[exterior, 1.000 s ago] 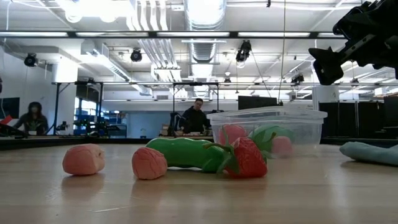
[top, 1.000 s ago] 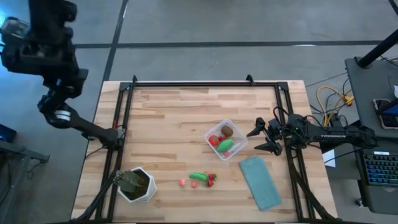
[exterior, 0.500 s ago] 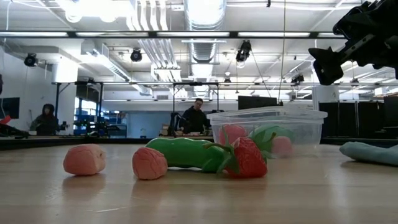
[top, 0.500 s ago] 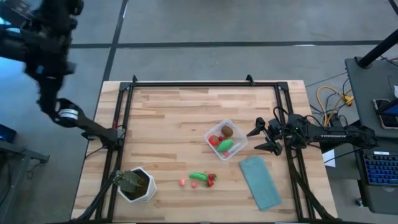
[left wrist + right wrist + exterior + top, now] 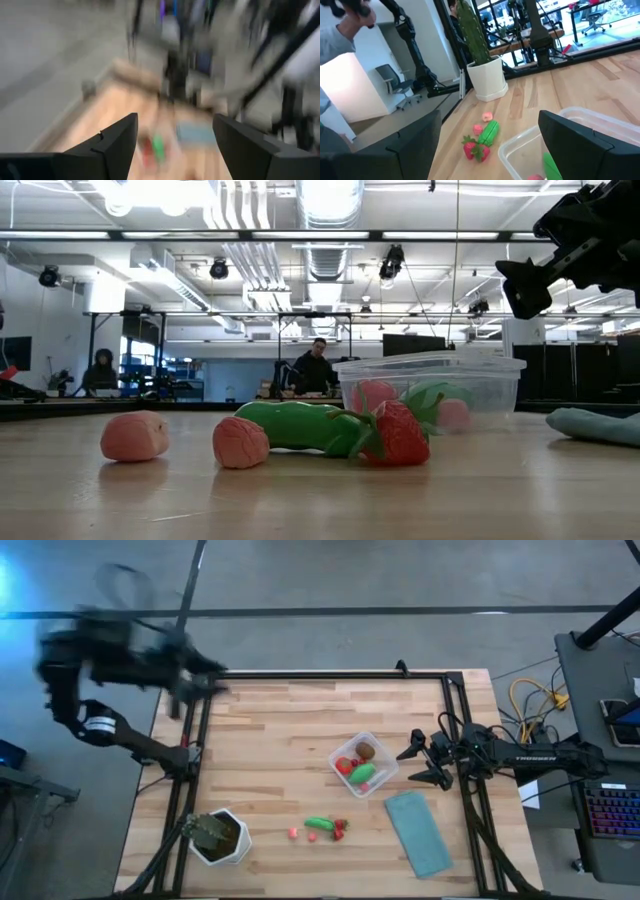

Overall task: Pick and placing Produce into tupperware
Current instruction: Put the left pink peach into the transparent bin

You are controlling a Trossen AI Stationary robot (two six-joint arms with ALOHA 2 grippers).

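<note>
The clear tupperware (image 5: 365, 762) (image 5: 430, 390) (image 5: 560, 145) stands right of the table's middle and holds a red, a green and a brown piece. On the wood nearer the near edge lie a green elongated piece (image 5: 319, 824) (image 5: 295, 425), a strawberry (image 5: 340, 829) (image 5: 396, 434) and two pink lumps (image 5: 293, 833) (image 5: 135, 436). My right gripper (image 5: 415, 765) (image 5: 490, 145) hovers open just right of the tupperware, above table height. My left gripper (image 5: 205, 682) (image 5: 175, 140), blurred by motion, is open over the table's far left corner.
A green plant in a white pot (image 5: 220, 836) stands at the near left corner. A teal cloth (image 5: 418, 832) lies flat near the right edge. Black frame rails (image 5: 330, 674) run along the table's far, left and right sides. People show in the room behind.
My left arm has swung fast from beyond the table's left side toward the table, and its gripper now points over the far left corner. The right arm, the tupperware and the produce have kept still.
</note>
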